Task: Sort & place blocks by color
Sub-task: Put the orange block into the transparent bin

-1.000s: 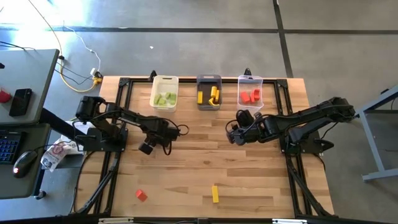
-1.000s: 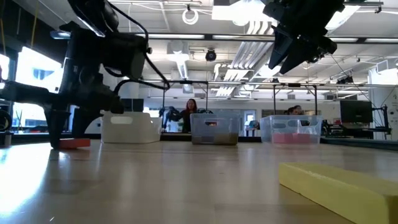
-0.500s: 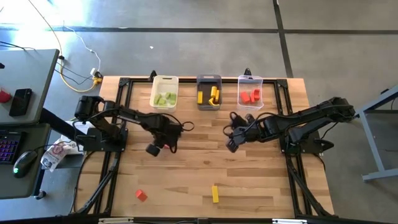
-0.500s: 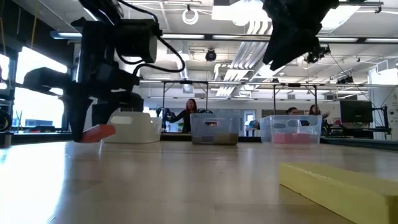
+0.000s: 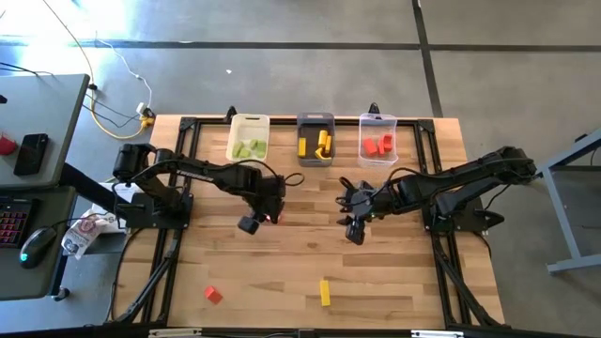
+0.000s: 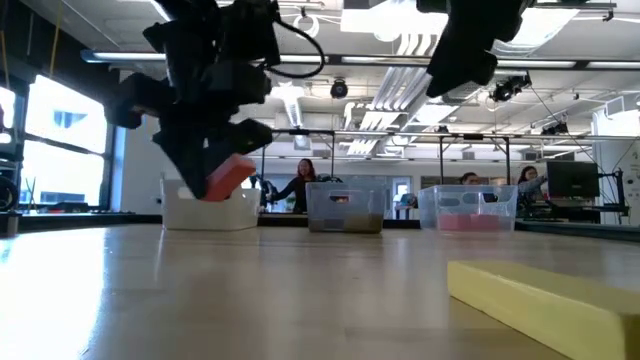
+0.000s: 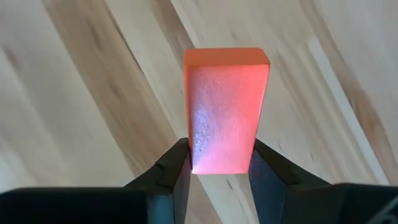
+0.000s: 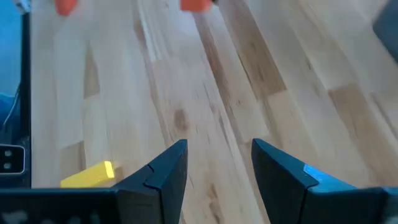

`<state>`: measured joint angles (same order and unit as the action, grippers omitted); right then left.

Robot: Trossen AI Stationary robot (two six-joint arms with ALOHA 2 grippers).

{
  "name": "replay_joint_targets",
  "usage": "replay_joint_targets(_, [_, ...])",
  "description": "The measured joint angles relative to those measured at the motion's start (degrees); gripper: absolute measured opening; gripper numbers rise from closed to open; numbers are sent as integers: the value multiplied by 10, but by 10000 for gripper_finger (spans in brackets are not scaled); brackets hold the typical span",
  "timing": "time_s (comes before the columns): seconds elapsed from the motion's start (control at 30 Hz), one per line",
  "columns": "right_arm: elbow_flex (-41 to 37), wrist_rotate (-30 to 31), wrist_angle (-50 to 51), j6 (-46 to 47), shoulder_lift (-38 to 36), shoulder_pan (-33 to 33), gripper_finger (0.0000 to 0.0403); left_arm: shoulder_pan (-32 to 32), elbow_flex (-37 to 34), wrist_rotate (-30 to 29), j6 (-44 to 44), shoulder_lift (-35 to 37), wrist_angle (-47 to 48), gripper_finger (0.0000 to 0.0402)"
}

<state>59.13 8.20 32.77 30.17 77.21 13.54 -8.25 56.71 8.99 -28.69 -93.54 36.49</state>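
Note:
My left gripper (image 5: 254,223) is left of the table's middle, shut on a red block (image 7: 222,106). That block hangs above the wood in the low view (image 6: 228,178). My right gripper (image 8: 217,167) stands open over bare wood right of the middle (image 5: 355,230), holding nothing. A loose red block (image 5: 213,295) and a yellow bar (image 5: 325,292) lie flat near the front edge. The yellow bar (image 8: 90,176) also shows in the right wrist view. At the far edge, green blocks lie in the white bin (image 5: 248,122), yellow ones in the dark grey bin (image 5: 315,119), and red ones in the clear bin (image 5: 377,119). My left gripper pinches the red block's near end (image 7: 219,163) between its two fingers (image 7: 177,169), one on each of two opposite sides. The fingers slant steeply down from above. The rest of the block sticks out past the fingertips. It is tilted and lifted clear of the table.
The three bins stand in a row along the far edge. Black frame rails (image 5: 178,235) run along the table's left and right sides by the arm bases. Bare wood lies between the grippers and the front edge. People sit in the room beyond the table.
My left gripper has risen and gone toward the table's right edge, tipping further down. It has carried the red block from the table top up clear of it. My right gripper has rolled its wrist and tipped down, swinging toward the near edge.

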Motion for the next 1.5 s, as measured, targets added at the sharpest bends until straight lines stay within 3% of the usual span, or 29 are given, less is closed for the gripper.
replay_joint_targets(0.13, [0, -1, -26, -51, 0, 0, 165, 0, 12, 7, 8, 0, -43, 103])
replay_joint_targets(0.6, [0, 2, -138, -201, 0, 0, 180, 0, 54, 142, 61, 0, -145, 106])
replay_joint_targets(0.83, [0, -7, -222, -367, 0, 0, 204, 0, 80, 232, 78, 1, -145, 105])
replay_joint_targets(1.03, [0, -63, -275, -479, 0, 0, 204, 0, 97, 284, 86, 1, -144, 108])
replay_joint_targets(1.5, [0, -107, -348, -513, 0, 0, 204, 9, 122, 335, 81, 1, -269, 107])
